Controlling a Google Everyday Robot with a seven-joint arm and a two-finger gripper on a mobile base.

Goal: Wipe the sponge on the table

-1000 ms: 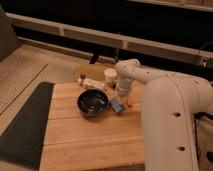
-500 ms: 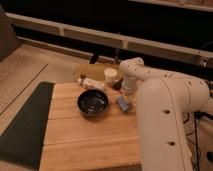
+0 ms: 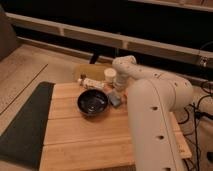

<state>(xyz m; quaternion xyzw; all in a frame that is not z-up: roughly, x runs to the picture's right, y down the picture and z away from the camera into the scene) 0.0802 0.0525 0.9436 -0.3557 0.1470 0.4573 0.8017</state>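
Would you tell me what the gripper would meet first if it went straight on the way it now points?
Most likely the table top, just below the sponge held in the downward-pointing gripper beside the bowl. Whether they already touch I cannot tell.

The tool (image 3: 118, 93) sits just right of the dark bowl (image 3: 93, 103), down at the sponge (image 3: 116, 100). It holds the pad, and only part of the blue shows. Right of the bowl, the white arm (image 3: 150, 115) covers much of that side of the worktop (image 3: 75, 135), and the arm itself runs out of view at the bottom. Left of the bowl, the dark mat (image 3: 25, 125) is cut off at the left and lower edges. Behind the bowl, a pale lying object (image 3: 93, 83) and a white round thing (image 3: 110, 75) are too blurred to name.
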